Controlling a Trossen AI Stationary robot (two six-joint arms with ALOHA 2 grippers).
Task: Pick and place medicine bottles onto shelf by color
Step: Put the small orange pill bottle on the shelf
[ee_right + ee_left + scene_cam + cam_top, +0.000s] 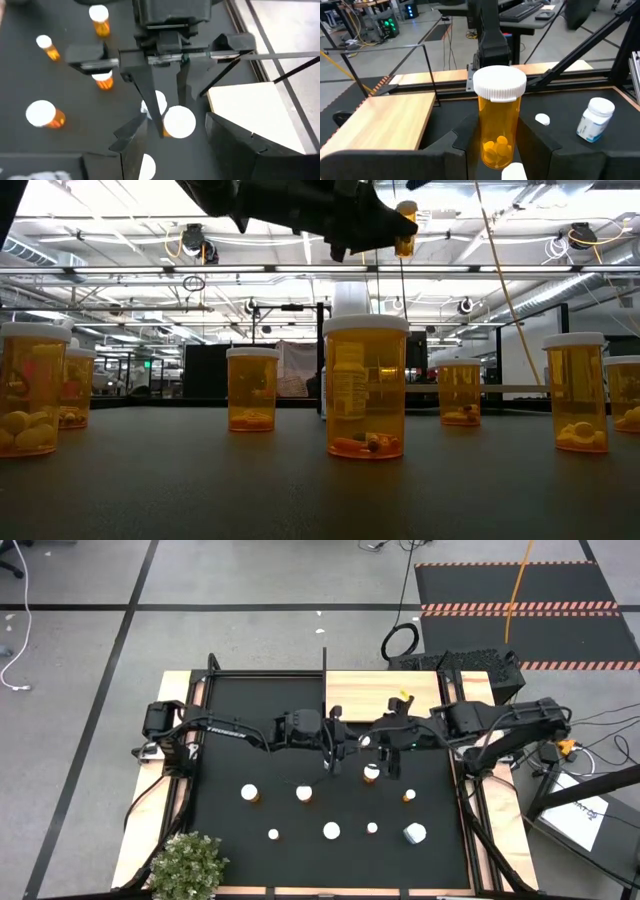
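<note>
My left gripper [492, 150] clamps an orange bottle [498, 120] by its body, lifted beside the wooden shelf [380, 122]. It seems light, rigid and slick, so I grip mid-body. My right gripper [172, 132] hangs open nearby.

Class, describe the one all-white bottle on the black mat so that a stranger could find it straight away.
Start at the black mat, seen from above, and go to its near right corner, opposite the green plant. The white bottle is there, the bottle closest to that corner. Unlike the orange, white-capped bottles around it, it is white all over and stands upright.
</note>
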